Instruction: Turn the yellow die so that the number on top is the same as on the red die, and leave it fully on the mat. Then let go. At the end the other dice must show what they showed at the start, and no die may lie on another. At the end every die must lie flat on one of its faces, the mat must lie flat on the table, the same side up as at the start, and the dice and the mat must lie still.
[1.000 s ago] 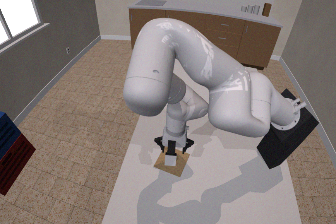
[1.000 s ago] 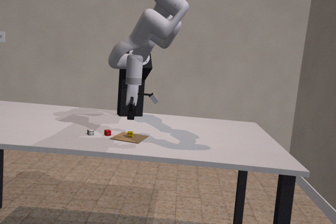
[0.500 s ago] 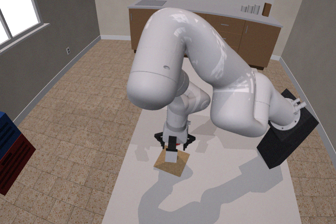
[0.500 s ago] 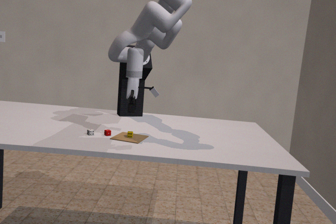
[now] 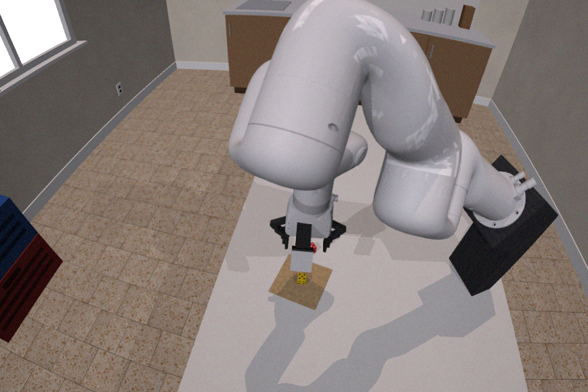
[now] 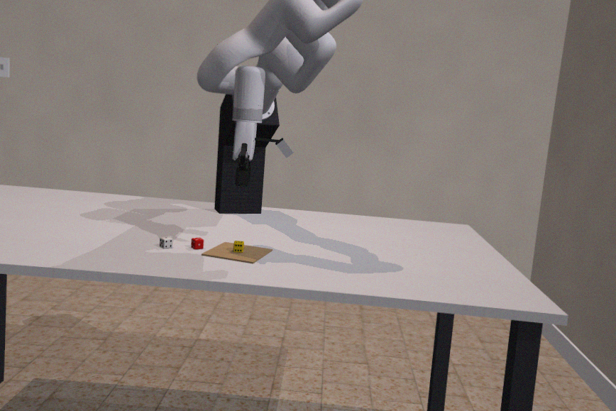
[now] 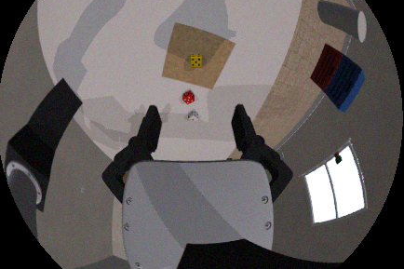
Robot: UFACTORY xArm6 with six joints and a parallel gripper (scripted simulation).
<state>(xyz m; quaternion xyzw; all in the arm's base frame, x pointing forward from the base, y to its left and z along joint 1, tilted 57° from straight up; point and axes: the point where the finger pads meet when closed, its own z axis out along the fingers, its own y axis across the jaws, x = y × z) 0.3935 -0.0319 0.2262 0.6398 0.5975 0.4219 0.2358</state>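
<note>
The yellow die (image 5: pixel 301 278) (image 6: pixel 238 246) (image 7: pixel 195 60) lies flat on the tan square mat (image 5: pixel 283 285) (image 6: pixel 258 253) (image 7: pixel 178 65), well inside its edges. Its top face appears to read 5 in the wrist view. The red die (image 5: pixel 313 247) (image 6: pixel 196 243) (image 7: pixel 188 97) lies on the table just off the mat; its top number is too small to read surely. The mat lies flat. My gripper (image 5: pixel 305 248) (image 6: pixel 242 183) (image 7: pixel 195 114) is wide open and empty, high above the table and back from the yellow die.
A white die (image 6: pixel 165 242) (image 7: pixel 193 115) lies on the table beyond the red die, away from the mat; it is hidden in the top view. The white table (image 5: pixel 380 354) (image 6: pixel 398 267) carries the arm's shadows. The black base block (image 5: pixel 503 235) stands at the table's right side.
</note>
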